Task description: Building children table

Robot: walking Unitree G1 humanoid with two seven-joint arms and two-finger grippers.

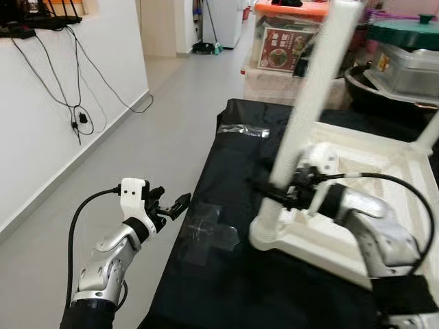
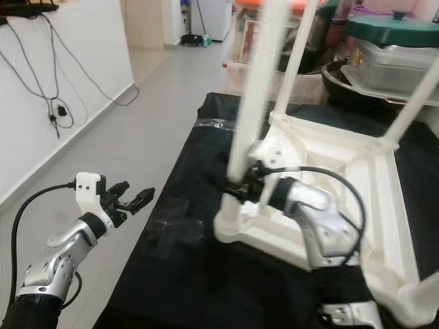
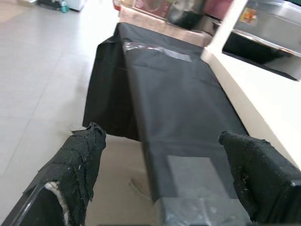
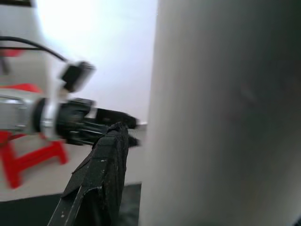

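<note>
A white children's table [image 1: 384, 199] lies upside down on a black-covered desk [image 1: 226, 274], filling the right half of the frame, its legs pointing up. The nearest leg [image 1: 312, 89] rises from the table's lower-left corner toward the top of the frame, tilted a little to the right.

The right claw [image 1: 278, 193] sits at centre frame, low on that leg, just above the corner socket. Its black fingers [image 4: 101, 179] are open around the leg — in the right wrist view a gap shows between the white leg [image 4: 225, 113] and one finger.

The left claw [image 1: 180, 203] hangs at lower left, off the desk's left edge and over the grey floor [image 1: 137, 137], well apart from the table. Its fingers [image 3: 77, 165] are spread wide with nothing between them; the left wrist view looks past them along the black cover [image 3: 174, 117].

Clear tape patches [image 1: 206, 233] lie on the cover between the two claws, with another strip [image 1: 243, 130] nearer the far end.

Beyond the desk, at upper right, stand stacked storage boxes [image 1: 281, 48] — one with an orange lid — and a green-lidded pot [image 1: 405, 31]. A white wall [image 1: 55, 116] with dangling cables [image 1: 75, 110] runs along the left.
</note>
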